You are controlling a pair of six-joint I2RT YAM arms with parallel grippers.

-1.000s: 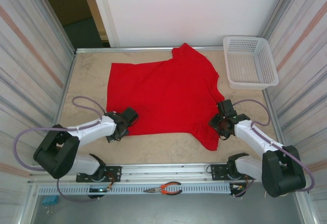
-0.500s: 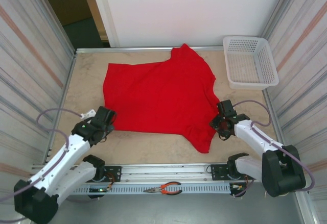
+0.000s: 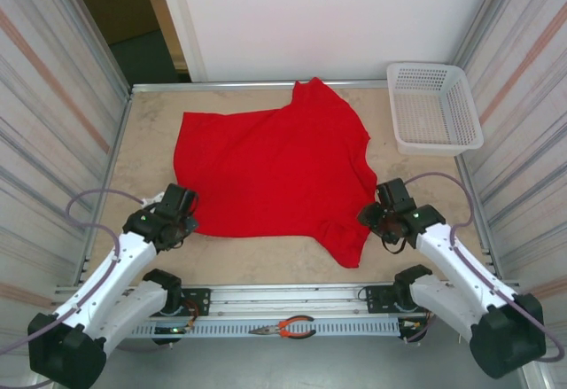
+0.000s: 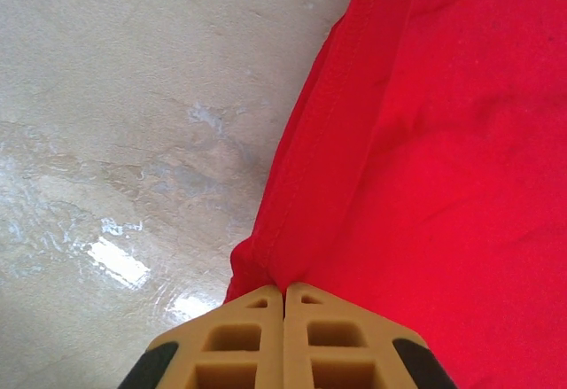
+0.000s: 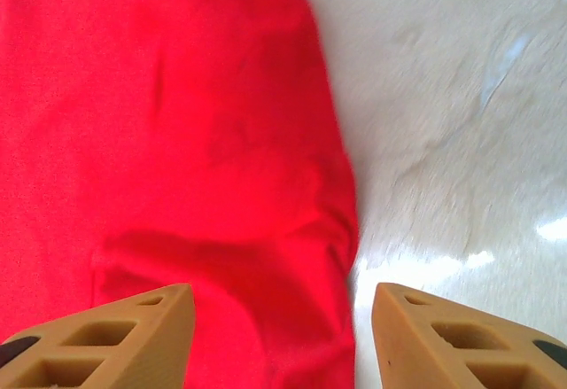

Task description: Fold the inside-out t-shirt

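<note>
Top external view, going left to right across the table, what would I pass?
Left tool pinching the shirt's corner → red t-shirt → right tool, open at the sleeve → white basket.

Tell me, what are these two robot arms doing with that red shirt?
They are folding a red t-shirt spread out on the table. The left gripper is pinched shut on its near left corner, at the hem. The right gripper stands open over the shirt's right edge, gripping nothing. No fold is made yet. A white basket sits at the far right corner.
</note>
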